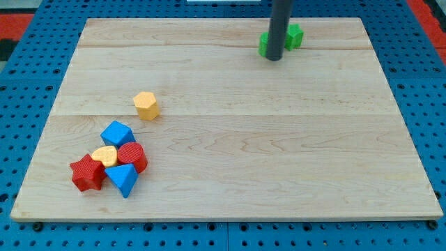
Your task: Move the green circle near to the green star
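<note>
My tip [274, 58] rests on the wooden board [230, 139] near the view's top, right of centre. Two green blocks sit together just behind the rod. One green block [295, 35] shows to the rod's right, with an angular outline like a star. The other green block [263, 44] peeks out on the rod's left and is mostly hidden, so I cannot make out its shape. The two green blocks look close or touching, but the rod covers the gap. My tip is right at the front of the left green block.
A yellow hexagon [146, 105] lies at centre left. A cluster sits at the view's bottom left: blue cube [116, 133], yellow heart [105, 155], red cylinder [132, 157], red star [87, 173], blue triangle [124, 180]. Blue pegboard [28, 84] surrounds the board.
</note>
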Robot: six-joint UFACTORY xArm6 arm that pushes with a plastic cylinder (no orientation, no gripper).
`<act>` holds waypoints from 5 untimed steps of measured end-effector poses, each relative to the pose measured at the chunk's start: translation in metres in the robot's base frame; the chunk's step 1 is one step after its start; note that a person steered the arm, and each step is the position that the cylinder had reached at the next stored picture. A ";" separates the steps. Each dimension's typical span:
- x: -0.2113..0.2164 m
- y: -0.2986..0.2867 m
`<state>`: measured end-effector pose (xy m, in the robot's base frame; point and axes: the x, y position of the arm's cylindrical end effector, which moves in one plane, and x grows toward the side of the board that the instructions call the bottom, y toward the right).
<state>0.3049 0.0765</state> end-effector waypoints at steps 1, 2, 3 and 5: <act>-0.008 -0.026; -0.029 -0.009; -0.029 -0.013; -0.032 -0.030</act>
